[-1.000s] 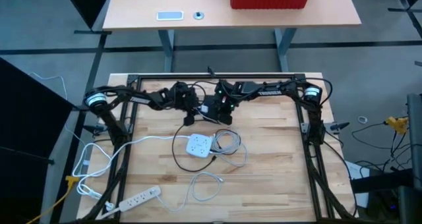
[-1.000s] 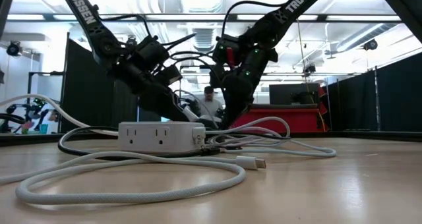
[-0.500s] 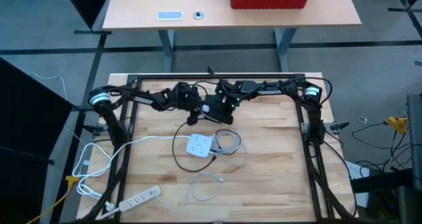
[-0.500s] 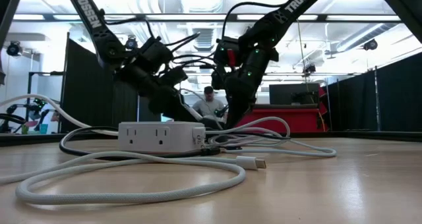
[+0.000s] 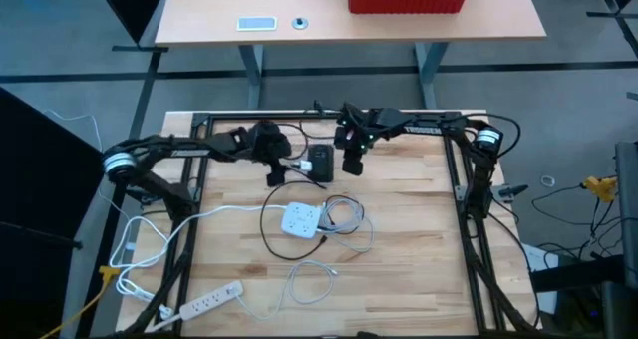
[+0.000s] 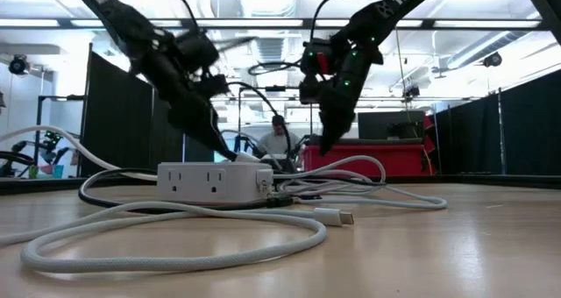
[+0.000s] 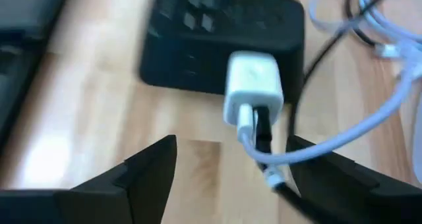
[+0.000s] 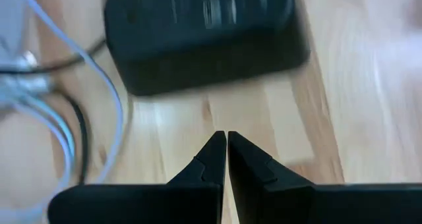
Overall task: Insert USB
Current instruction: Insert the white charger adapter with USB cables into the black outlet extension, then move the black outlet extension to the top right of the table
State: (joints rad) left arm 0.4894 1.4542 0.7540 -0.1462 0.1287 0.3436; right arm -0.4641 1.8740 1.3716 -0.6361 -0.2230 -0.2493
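Both arms are backing away from the black box (image 5: 321, 160) at the table's far middle. The left gripper (image 5: 276, 174), jaws wide, is leaving the white charger (image 7: 253, 85) plugged in with its cable (image 7: 260, 148); the right gripper (image 5: 352, 164), jaws closed empty, is lifting clear. Insertion looks done.

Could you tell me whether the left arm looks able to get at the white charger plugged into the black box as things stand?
Probably yes. The left gripper is open, and the white charger on the black box sits straight ahead between its fingers. Only the white and black cables trail near one finger; nothing else blocks the way.
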